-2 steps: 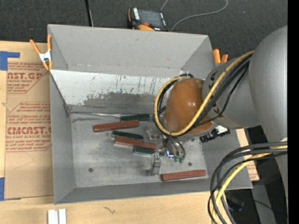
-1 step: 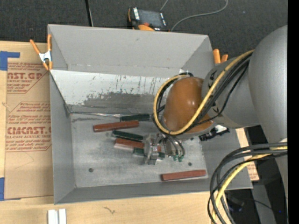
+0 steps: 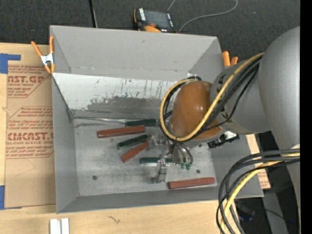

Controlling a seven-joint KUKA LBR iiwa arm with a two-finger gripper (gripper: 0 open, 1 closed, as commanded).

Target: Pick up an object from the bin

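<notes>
Presently, camera view. Bin (image 3: 63, 145): grey metal, sloped walls. Gripper (image 3: 165, 167): low over the floor, right of centre, beneath the orange wrist cover (image 3: 190, 108); whether it is open or closed cannot be told. Short dark green stick (image 3: 148, 160): flat on the floor, its right end reaching the gripper. Long red-brown bar (image 3: 191, 183): just beside the gripper, front right. Slanted red-brown stick (image 3: 135, 152), second green stick (image 3: 132, 141), upper red-brown bar (image 3: 122, 131): loose group further left.

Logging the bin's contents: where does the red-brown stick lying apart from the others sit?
In the camera view, the red-brown stick lies flat at the lower right of the bin floor, just below the tool.
</notes>
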